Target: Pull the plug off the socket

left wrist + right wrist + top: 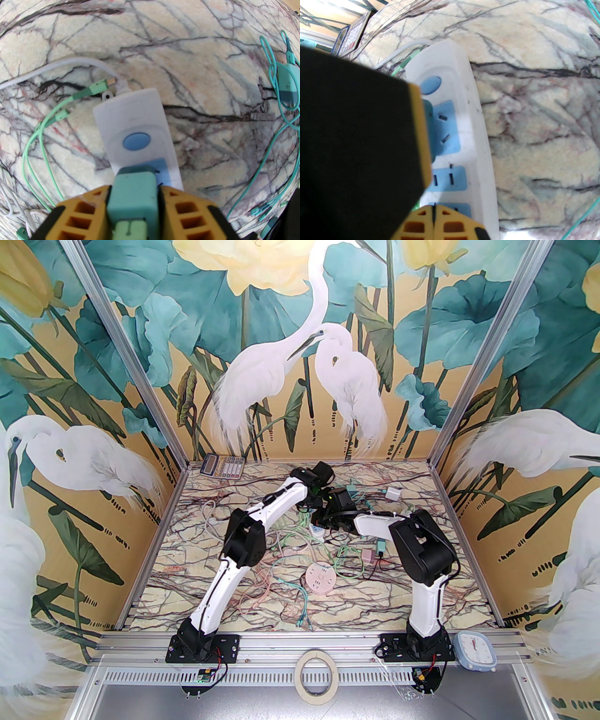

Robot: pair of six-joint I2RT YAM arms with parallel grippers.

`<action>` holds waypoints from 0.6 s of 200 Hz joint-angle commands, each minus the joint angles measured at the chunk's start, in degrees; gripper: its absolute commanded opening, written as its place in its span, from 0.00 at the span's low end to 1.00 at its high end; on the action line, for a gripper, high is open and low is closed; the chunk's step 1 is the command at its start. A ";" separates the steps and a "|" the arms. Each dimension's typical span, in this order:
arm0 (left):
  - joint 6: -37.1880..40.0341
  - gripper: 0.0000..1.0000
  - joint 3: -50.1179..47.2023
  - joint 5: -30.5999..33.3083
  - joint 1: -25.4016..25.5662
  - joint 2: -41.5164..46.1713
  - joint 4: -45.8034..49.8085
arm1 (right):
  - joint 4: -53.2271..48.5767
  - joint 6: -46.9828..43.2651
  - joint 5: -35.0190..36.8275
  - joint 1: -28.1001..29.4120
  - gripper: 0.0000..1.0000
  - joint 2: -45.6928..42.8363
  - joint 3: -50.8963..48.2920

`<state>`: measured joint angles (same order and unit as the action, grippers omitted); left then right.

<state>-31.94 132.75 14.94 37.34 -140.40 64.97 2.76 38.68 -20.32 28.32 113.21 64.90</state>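
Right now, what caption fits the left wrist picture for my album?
Left gripper clamped on the teal plug at the white power strip.

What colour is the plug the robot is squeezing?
Teal plug, clearest in the left wrist view.

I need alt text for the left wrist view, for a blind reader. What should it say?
The left tool grips a teal plug between yellow fingers, at a blue socket of a white power strip with a round blue button. A white cable and green cables lie on the marbled table.
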 commanded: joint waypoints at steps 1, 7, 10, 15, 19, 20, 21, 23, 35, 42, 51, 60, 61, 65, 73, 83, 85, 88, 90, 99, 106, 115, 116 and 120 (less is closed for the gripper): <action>2.55 0.34 -5.04 -2.79 -1.69 9.42 3.85 | -7.60 -1.76 5.47 -0.54 0.00 4.61 -1.45; 2.29 0.34 -5.93 -3.25 -2.06 10.45 3.26 | -7.60 -1.68 5.46 -0.54 0.00 4.59 -1.50; 2.22 0.34 -6.19 -3.40 -2.24 10.82 3.02 | -7.53 -1.66 5.46 -0.59 0.00 4.57 -1.45; 2.24 0.34 -6.59 -3.84 -2.42 11.30 2.81 | -7.55 -1.67 5.45 -0.59 0.00 4.57 -1.42; 2.17 0.34 -6.70 -4.06 -2.51 11.52 2.73 | -7.55 -1.77 5.36 -0.55 0.00 4.57 -1.39; 2.16 0.34 -6.71 -4.18 -2.57 11.58 2.72 | -7.53 -1.76 5.37 -0.55 0.00 4.61 -1.37; 2.15 0.34 -6.67 -4.29 -2.64 11.57 2.71 | -7.57 -1.76 5.37 -0.54 0.00 4.59 -1.41; 2.15 0.34 -6.64 -4.41 -2.70 11.66 2.71 | -7.59 -1.74 5.37 -0.59 0.00 4.57 -1.44; 2.27 0.34 -6.33 -5.42 -2.80 11.52 2.69 | -7.63 -1.76 5.42 -0.54 0.00 4.49 -1.44; 2.32 0.34 -5.78 -5.56 -2.80 11.08 3.12 | -7.64 -1.76 5.44 -0.56 0.00 4.48 -1.49; 2.25 0.34 -4.88 -5.39 -2.80 10.40 3.65 | -7.69 -1.89 5.48 -0.56 0.00 4.50 -1.50; 2.03 0.34 -4.06 -5.10 -2.72 9.61 4.22 | -7.61 -1.86 5.46 -0.55 0.00 4.48 -1.45; 2.00 0.34 -3.93 -5.10 -2.67 9.53 4.25 | -7.65 -1.85 5.46 -0.54 0.00 4.48 -1.40; 1.90 0.34 -3.56 -4.88 -2.49 9.18 4.35 | -7.56 -1.89 5.35 -0.54 0.00 4.56 -1.38; 1.97 0.34 -2.89 -4.60 -1.99 8.26 4.35 | -7.50 -1.81 5.08 -0.54 0.00 4.70 -1.28; 1.89 0.34 -1.59 -3.78 -1.15 6.91 4.85 | -7.43 -1.76 4.70 -0.54 0.00 4.87 -1.18; 1.84 0.34 -1.37 -3.49 -0.92 6.63 5.00 | -7.42 -1.76 4.57 -0.54 0.00 4.91 -1.18; 1.85 0.34 -0.94 -2.87 -0.63 6.15 5.18 | -7.42 -1.74 4.44 -0.55 0.00 4.99 -1.14; 1.88 0.33 -0.70 -2.47 -0.37 5.83 5.28 | -7.36 -1.76 4.35 -0.54 0.00 5.05 -1.17; 2.22 0.34 0.28 -1.15 0.55 4.76 5.86 | -7.12 -1.63 4.08 -0.54 0.00 5.19 -1.18; 2.24 0.33 1.25 -0.21 1.07 2.65 6.77 | -7.04 -1.50 3.90 -0.56 0.00 5.29 -1.18; 2.41 0.33 2.36 1.18 1.76 1.02 7.68 | -6.83 -1.41 3.75 -0.55 0.00 5.33 -1.15; 2.50 0.33 2.44 1.38 1.85 0.84 7.74 | -6.82 -1.37 3.68 -0.55 0.00 5.34 -1.17; 2.58 0.33 2.65 1.88 2.10 0.27 7.92 | -6.54 -1.26 3.62 -0.54 0.00 5.33 -1.26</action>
<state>-31.97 131.92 12.78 36.49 -137.10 66.30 4.23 38.30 -22.28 28.99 113.36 65.76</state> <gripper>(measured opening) 0.335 0.056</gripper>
